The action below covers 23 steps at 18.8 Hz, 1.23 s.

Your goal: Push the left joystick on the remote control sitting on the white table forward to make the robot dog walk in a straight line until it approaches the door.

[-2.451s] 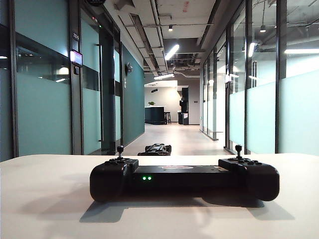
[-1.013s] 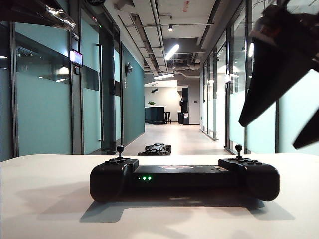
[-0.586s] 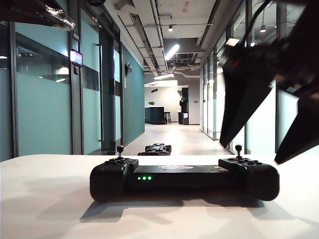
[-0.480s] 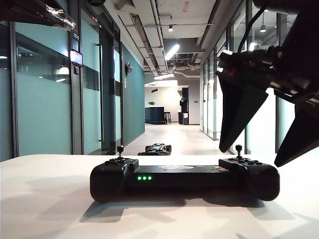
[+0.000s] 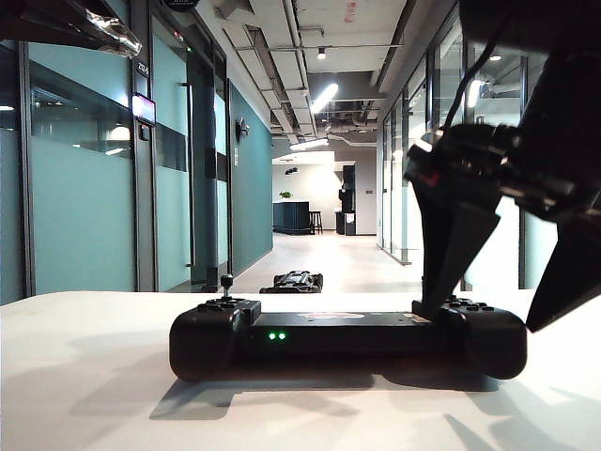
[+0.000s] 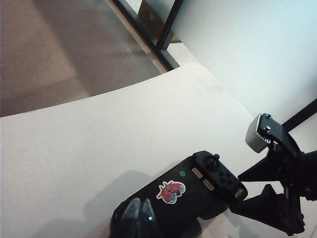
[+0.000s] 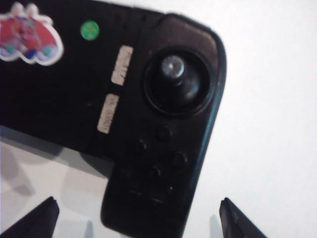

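Remote control (image 5: 347, 336) is lying flat on the white desk (image 5: 84, 376), with its handles pointing toward the exterior camera and its green LEDs glowing on the middle bar. Left joystick (image 5: 226, 282) is standing upright and untouched on the handle farthest from the right pincer. Right pincer (image 5: 488, 315) is hanging over the opposite handle with its jaws spread wide and gripping nothing; one finger is coming down just beside the right-hand stick (image 7: 172, 67), the other is staying clear beyond the handle's outer end. This posture is probably serving to ready the jaws to grip that end of the remote control. Left pincer (image 6: 140, 214) is hovering above the remote control's left handle; its jaws are shut. Robot dog (image 5: 295, 281) is crouching on the corridor floor directly behind the remote control. Beyond it a long corridor with teal glass walls is running away under ceiling strip lights.
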Each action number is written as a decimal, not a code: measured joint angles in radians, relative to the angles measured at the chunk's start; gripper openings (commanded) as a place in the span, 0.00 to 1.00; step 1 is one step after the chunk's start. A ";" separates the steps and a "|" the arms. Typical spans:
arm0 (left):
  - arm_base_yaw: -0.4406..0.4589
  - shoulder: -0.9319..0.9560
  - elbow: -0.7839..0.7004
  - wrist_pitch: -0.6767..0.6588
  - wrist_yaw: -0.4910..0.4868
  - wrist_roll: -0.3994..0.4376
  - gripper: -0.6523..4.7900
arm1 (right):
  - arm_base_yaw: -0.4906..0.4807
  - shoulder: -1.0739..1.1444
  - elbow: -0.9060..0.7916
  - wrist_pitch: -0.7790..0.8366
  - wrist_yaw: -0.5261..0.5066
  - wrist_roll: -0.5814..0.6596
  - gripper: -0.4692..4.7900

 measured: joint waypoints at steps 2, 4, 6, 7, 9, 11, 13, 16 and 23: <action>0.000 0.000 0.000 0.000 0.000 0.000 0.11 | 0.000 0.021 0.000 0.003 -0.006 0.000 0.93; 0.000 0.000 0.000 0.000 0.000 0.000 0.11 | 0.000 0.045 0.000 0.010 -0.007 0.000 0.93; 0.000 0.000 0.000 0.000 0.000 0.000 0.11 | 0.000 0.061 0.000 0.027 -0.008 0.000 0.93; 0.000 0.000 0.000 0.000 0.000 0.000 0.11 | 0.000 0.070 0.000 0.042 -0.010 0.000 0.93; 0.000 0.000 0.000 0.000 0.000 0.000 0.11 | 0.000 0.083 0.000 0.061 -0.019 -0.001 0.92; 0.000 0.000 0.000 0.000 0.000 0.000 0.11 | 0.000 0.090 0.000 0.062 -0.021 0.000 0.86; 0.000 0.000 0.000 0.000 0.000 0.000 0.11 | 0.000 0.089 0.000 0.062 -0.021 -0.001 0.77; 0.000 0.000 0.000 -0.002 0.000 0.000 0.11 | -0.001 0.090 0.000 0.060 -0.013 0.000 0.66; 0.000 0.000 0.000 -0.022 0.000 0.000 0.11 | -0.001 0.088 0.001 0.071 0.021 -0.008 0.40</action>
